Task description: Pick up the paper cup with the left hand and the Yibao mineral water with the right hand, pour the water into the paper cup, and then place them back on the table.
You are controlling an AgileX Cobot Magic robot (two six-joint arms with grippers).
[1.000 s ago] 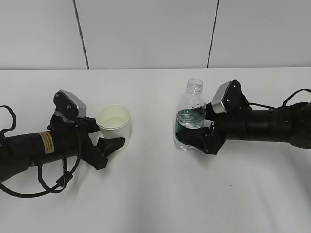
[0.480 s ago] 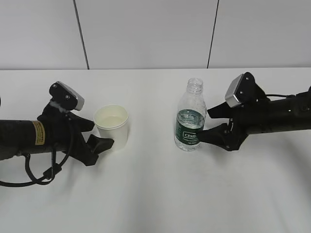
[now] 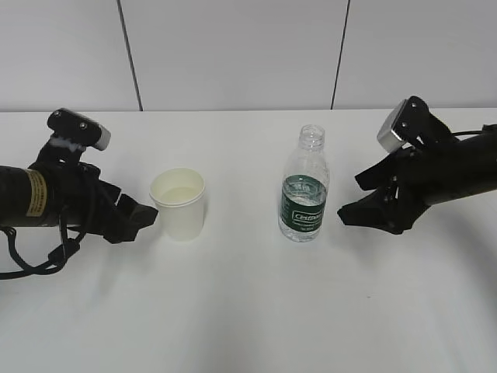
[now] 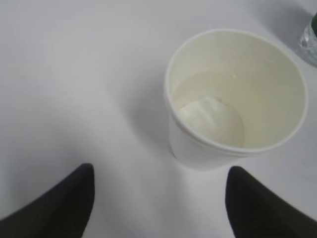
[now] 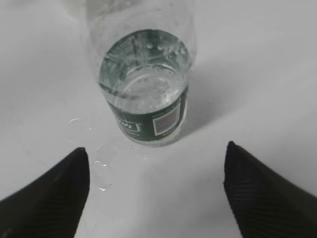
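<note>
The paper cup (image 3: 178, 203) stands upright on the white table (image 3: 248, 311), left of centre, with some water in it (image 4: 213, 116). The Yibao mineral water bottle (image 3: 304, 190) stands upright to its right, capless, with water about up to its green label (image 5: 146, 84). My left gripper (image 3: 144, 211) is open and empty, a short way left of the cup and apart from it (image 4: 159, 171). My right gripper (image 3: 351, 199) is open and empty, a short way right of the bottle and apart from it (image 5: 156, 151).
A few water droplets (image 5: 99, 163) lie on the table near the bottle's base. A grey panelled wall (image 3: 233, 54) runs behind the table's far edge. The bottle's edge (image 4: 312, 34) shows at the top right of the left wrist view.
Both grippers have drawn back outward, the left away from the cup and the right away from the bottle. Cup and bottle stay standing on the table.
</note>
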